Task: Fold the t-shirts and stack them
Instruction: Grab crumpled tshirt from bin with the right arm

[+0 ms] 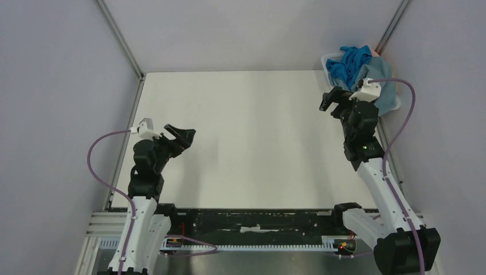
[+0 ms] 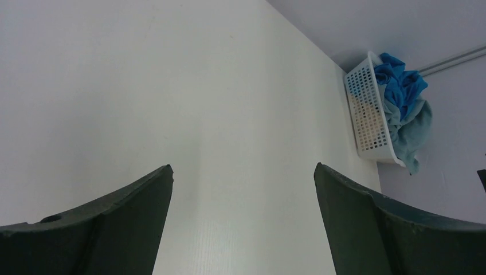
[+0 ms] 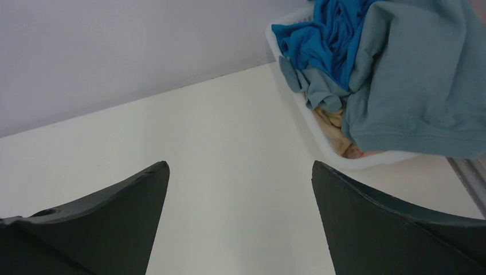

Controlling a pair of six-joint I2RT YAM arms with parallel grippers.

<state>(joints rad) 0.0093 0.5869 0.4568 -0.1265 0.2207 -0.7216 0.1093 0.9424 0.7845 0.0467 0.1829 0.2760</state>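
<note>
The t-shirts lie bunched in a white basket (image 1: 328,59) at the table's far right corner. A cobalt-blue shirt (image 1: 351,61) is on top and a grey-blue shirt (image 1: 385,86) hangs over the near rim. In the right wrist view the blue shirt (image 3: 321,34), the grey-blue shirt (image 3: 412,74) and a bit of salmon-pink cloth (image 3: 351,151) show in the basket (image 3: 367,161). The left wrist view shows the basket (image 2: 367,114) far off. My right gripper (image 1: 330,102) is open and empty, just left of the basket. My left gripper (image 1: 182,136) is open and empty over the table's left side.
The white table (image 1: 252,137) has grey walls on three sides and metal frame posts (image 1: 120,40) at the back corners. A black rail (image 1: 252,220) runs along the near edge between the arm bases.
</note>
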